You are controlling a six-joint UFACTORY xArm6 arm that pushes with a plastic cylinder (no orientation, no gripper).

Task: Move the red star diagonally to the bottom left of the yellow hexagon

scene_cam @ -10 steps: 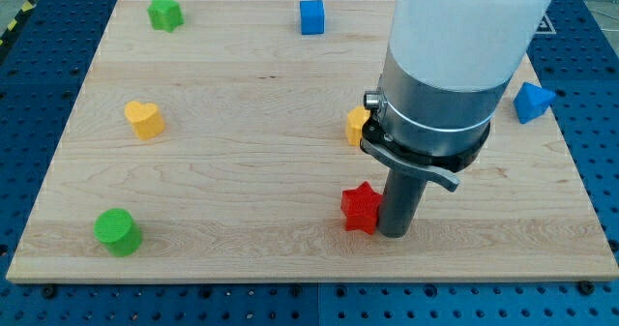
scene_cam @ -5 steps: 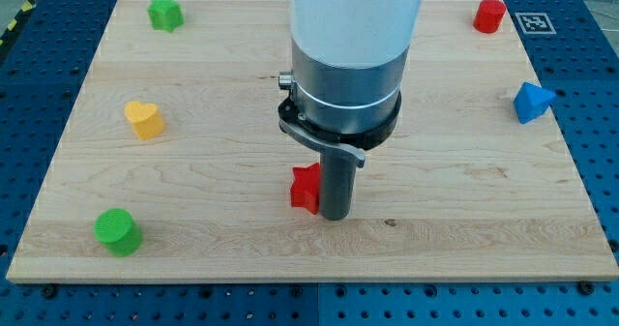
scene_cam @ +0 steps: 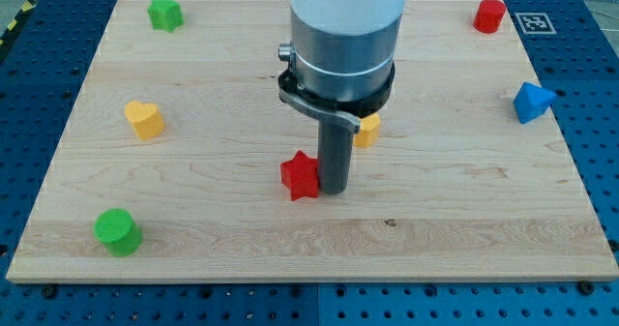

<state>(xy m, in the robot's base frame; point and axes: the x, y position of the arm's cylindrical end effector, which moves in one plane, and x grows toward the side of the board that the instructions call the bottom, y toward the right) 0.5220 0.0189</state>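
Observation:
The red star point(scene_cam: 301, 176) lies near the middle of the wooden board point(scene_cam: 193, 229). My tip point(scene_cam: 333, 190) stands right against the star's right side, touching it. The yellow hexagon point(scene_cam: 367, 130) is partly hidden behind the rod, up and to the right of the star. The star is below and to the left of the hexagon.
A green star point(scene_cam: 165, 13) is at the top left, a yellow heart point(scene_cam: 144, 119) at the left, a green cylinder point(scene_cam: 117, 231) at the bottom left. A red cylinder point(scene_cam: 489, 14) is at the top right, a blue block point(scene_cam: 532, 102) at the right edge.
The tip and red star moved left across the board from below the hexagon, then slightly up; the hexagon is now visible again at the rod's right.

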